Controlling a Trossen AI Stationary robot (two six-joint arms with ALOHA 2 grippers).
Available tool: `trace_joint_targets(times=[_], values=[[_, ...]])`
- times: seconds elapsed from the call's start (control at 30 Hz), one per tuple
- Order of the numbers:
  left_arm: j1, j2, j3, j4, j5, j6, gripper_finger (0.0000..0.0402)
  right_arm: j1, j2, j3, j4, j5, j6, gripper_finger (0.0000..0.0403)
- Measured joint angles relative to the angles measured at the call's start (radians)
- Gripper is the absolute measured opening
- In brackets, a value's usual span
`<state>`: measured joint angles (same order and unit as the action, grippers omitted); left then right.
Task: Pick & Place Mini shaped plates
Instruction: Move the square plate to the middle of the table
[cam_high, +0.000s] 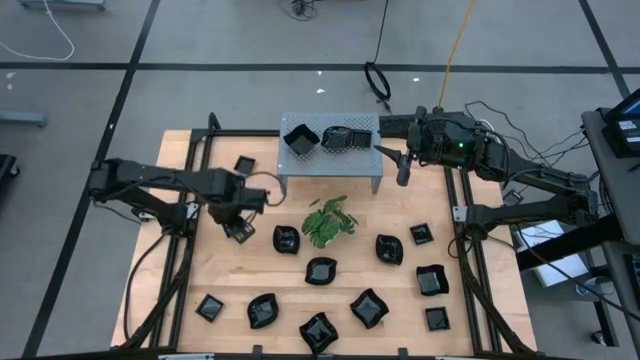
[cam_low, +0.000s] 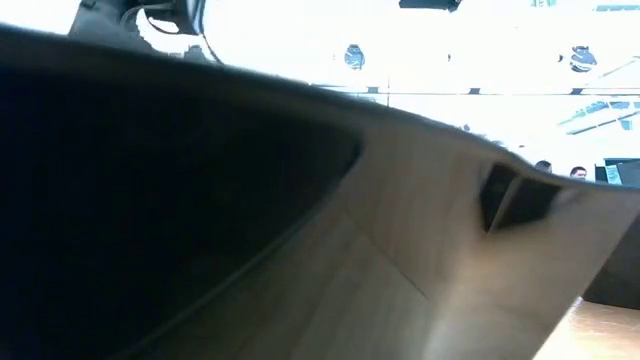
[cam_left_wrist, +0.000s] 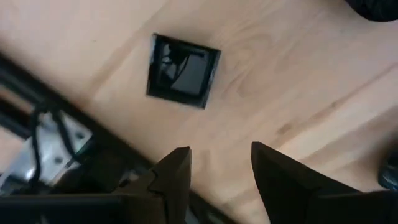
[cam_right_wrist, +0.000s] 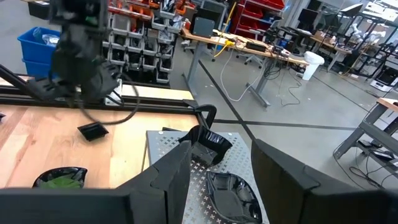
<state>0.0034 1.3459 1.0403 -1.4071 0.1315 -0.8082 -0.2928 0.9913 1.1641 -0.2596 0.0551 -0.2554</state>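
Note:
Several mini shaped plates, small glossy black dishes, lie flat on the wooden table (cam_high: 230, 275), among them a square plate (cam_left_wrist: 182, 70). My left gripper (cam_left_wrist: 221, 168) points down above the table's left part, open and empty, and this square plate (cam_high: 240, 233) lies just past its fingertips. Three more plates (cam_high: 300, 138) (cam_high: 345, 137) sit on the grey perforated stand (cam_high: 330, 165) at the far middle. My right gripper (cam_high: 402, 168) hangs level by the stand's right end, open and empty (cam_right_wrist: 214, 177).
A green leafy plant (cam_high: 330, 220) stands in the table's middle, in front of the stand. Black frame rails (cam_high: 185, 235) run along the table's left and right sides, one close to my left gripper (cam_left_wrist: 62, 124). The low view is mostly blocked by something dark close to it.

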Motion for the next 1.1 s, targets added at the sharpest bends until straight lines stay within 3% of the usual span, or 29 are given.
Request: trace_joint_targets(times=[0.2,0.4,0.63,1.1], values=[[-0.063,0.001,-0.165,0.196,-0.005,-0.066,0.0173,0.000,0.000,0.000,0.000,0.000,0.000,0.0155],[-0.090,0.001,-0.288,0.349,-0.077,-0.090,0.0172,0.000,0.000,0.000,0.000,0.000,-0.019,0.0155],[-0.106,0.001,-0.336,0.366,-0.162,-0.084,0.0173,0.000,0.000,0.000,0.000,0.000,-0.026,0.0155],[-0.112,0.009,-0.406,0.549,-0.189,-0.075,0.0172,0.000,0.000,0.000,-0.001,0.000,-0.021,0.0155]])
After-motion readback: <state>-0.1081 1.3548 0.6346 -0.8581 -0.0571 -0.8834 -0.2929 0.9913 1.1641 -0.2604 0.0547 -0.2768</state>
